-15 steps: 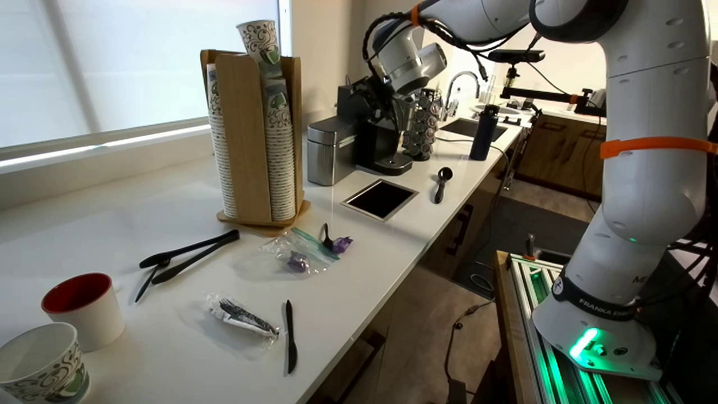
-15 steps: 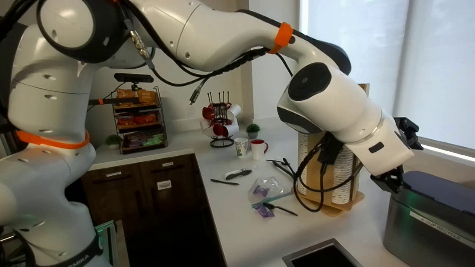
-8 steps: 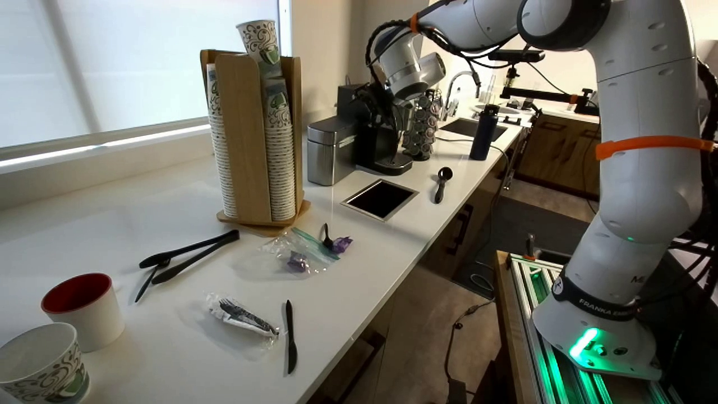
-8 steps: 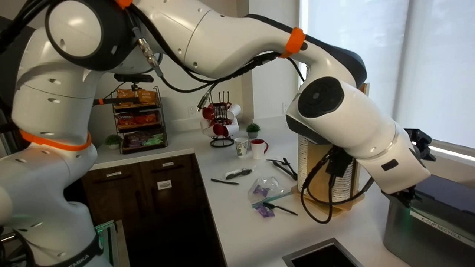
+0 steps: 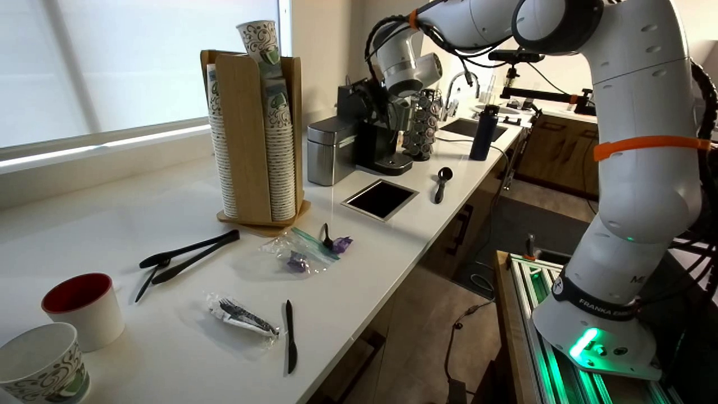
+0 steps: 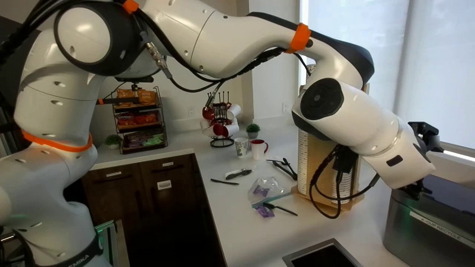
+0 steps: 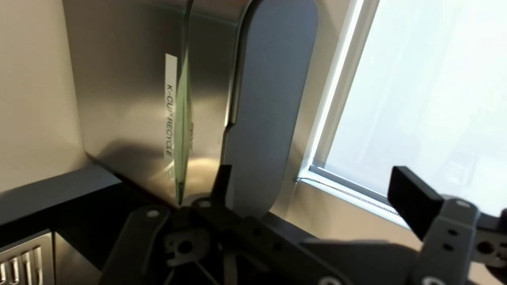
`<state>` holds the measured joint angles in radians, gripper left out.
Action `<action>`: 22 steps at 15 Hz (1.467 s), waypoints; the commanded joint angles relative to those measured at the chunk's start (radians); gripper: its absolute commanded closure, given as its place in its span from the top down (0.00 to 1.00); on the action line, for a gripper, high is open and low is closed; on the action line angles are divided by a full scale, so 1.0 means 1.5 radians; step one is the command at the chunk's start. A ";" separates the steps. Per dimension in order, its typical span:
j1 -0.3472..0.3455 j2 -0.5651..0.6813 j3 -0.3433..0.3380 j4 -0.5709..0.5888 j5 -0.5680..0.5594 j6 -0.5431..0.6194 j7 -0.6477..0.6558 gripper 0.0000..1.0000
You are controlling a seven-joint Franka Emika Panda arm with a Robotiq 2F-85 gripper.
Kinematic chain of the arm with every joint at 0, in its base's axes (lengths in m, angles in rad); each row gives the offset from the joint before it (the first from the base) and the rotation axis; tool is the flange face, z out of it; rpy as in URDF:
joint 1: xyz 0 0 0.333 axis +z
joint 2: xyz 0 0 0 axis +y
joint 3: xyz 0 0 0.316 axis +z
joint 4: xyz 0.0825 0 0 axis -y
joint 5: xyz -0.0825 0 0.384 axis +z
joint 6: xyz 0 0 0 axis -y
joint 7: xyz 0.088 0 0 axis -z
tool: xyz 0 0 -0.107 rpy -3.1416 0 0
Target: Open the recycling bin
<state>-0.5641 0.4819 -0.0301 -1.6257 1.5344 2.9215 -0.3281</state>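
In the wrist view the tool (image 7: 315, 178) has its two fingers (image 7: 416, 202) spread wide, one overlapping the edge of the recycling bin (image 7: 130, 91), the other in front of the window (image 7: 416, 99); whether the first touches the bin cannot be told. The bin is brushed metal, with a white label (image 7: 169, 103) reading K-CUP RECYCLE and a blue-grey lid (image 7: 273, 99) that is down. In an exterior view the arm (image 6: 237, 44) reaches above the surface (image 6: 259, 237), one finger showing high against the window and the other low, overlapping the near end of the bin. Farther back stand a snack rack (image 6: 143, 149), a mug rack (image 6: 221, 140) and a small plant (image 6: 253, 128). In an exterior view the bin (image 5: 324, 160) stands on the surface between a wooden cup holder (image 5: 241, 140) and a black coffee maker (image 5: 373, 143); the tool is dark against the coffee maker and hard to make out. A metal-framed square opening (image 5: 381, 200) is set into the surface near the bin, with a black scoop (image 5: 441, 188) near it. Nearer lie black tongs (image 5: 227, 237), a clear bag (image 5: 308, 249), a purple wrapper (image 5: 341, 244), wrapped cutlery (image 5: 247, 318) and a black knife (image 5: 290, 334), while a red-lined mug (image 5: 98, 322) stands just beside a patterned paper cup (image 5: 50, 373).
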 commanded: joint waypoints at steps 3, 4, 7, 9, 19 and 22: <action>-0.004 0.068 0.002 0.085 0.046 0.028 -0.069 1.00; -0.005 0.074 0.001 0.091 0.047 0.030 -0.074 1.00; -0.009 0.096 -0.002 0.108 0.051 0.045 -0.085 1.00; -0.014 0.105 -0.002 0.115 0.060 0.047 -0.094 1.00; -0.019 0.104 -0.005 0.100 0.035 0.022 -0.073 1.00; -0.017 0.110 -0.009 0.085 0.010 0.016 -0.051 1.00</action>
<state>-0.5919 0.6400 -0.0364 -1.4737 1.5875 2.9644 -0.4456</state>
